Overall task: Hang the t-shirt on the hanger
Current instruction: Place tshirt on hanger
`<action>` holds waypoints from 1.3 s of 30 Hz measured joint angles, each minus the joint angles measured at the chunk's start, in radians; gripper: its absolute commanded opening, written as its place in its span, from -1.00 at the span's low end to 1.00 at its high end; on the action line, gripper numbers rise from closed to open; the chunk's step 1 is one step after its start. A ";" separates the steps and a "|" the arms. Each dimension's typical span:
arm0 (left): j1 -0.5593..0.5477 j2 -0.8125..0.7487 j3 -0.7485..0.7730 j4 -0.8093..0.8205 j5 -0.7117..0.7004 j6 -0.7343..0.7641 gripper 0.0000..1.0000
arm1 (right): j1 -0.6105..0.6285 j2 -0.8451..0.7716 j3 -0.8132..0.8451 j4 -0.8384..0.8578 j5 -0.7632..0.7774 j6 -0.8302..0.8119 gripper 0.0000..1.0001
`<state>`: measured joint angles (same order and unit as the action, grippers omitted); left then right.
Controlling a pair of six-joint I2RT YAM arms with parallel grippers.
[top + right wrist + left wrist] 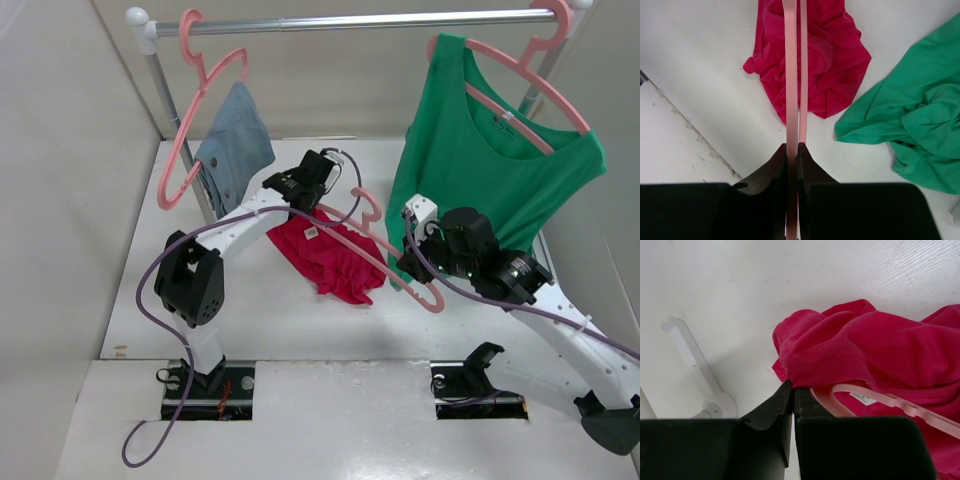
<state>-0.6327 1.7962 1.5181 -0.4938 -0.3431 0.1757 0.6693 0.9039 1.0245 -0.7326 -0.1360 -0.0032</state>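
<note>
Crimson t-shirt point(330, 258) lay crumpled on the white worktop point(250, 310), near its centre. White neck label point(860, 398) faced up; print too small to read.

Left fingers point(782, 402) were clenched, tips touching the shirt's hem at its 11 o'clock edge. Could not tell whether any fabric was pinched between them.

Right fingers point(777, 167) were grasping the slim pink hanger point(791, 75) by its bars. The hanger ran over the shirt, with its hook at the shirt's 1 o'clock and the gripped end at 4 o'clock.

A green top point(480, 170) hung on a pink hanger from the rail point(360, 20), at 2 o'clock of the shirt. A denim piece point(232, 140) hung at 10 o'clock.
</note>
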 measured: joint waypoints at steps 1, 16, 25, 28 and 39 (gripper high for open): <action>0.000 0.000 0.000 -0.001 0.002 0.002 -1.00 | 0.000 0.010 0.003 0.000 0.002 -0.002 -1.00; 0.000 0.000 0.013 -0.049 0.056 0.019 -1.00 | 0.001 0.092 0.027 0.007 0.045 -0.041 -1.00; -0.010 -0.023 0.038 -0.060 0.121 0.029 -1.00 | 0.032 0.136 0.076 0.016 0.076 -0.099 -1.00; -0.014 -0.025 0.070 -0.064 0.127 0.030 -1.00 | 0.039 0.150 0.064 0.047 0.073 -0.114 -1.00; -0.018 -0.053 0.201 -0.133 0.338 0.048 -1.00 | 0.050 0.092 -0.076 0.167 0.045 -0.134 -1.00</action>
<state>-0.6502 1.7432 1.7195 -0.6266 -0.0051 0.2241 0.7197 0.9962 0.9482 -0.5652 -0.0914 -0.1371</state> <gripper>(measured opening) 0.010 0.134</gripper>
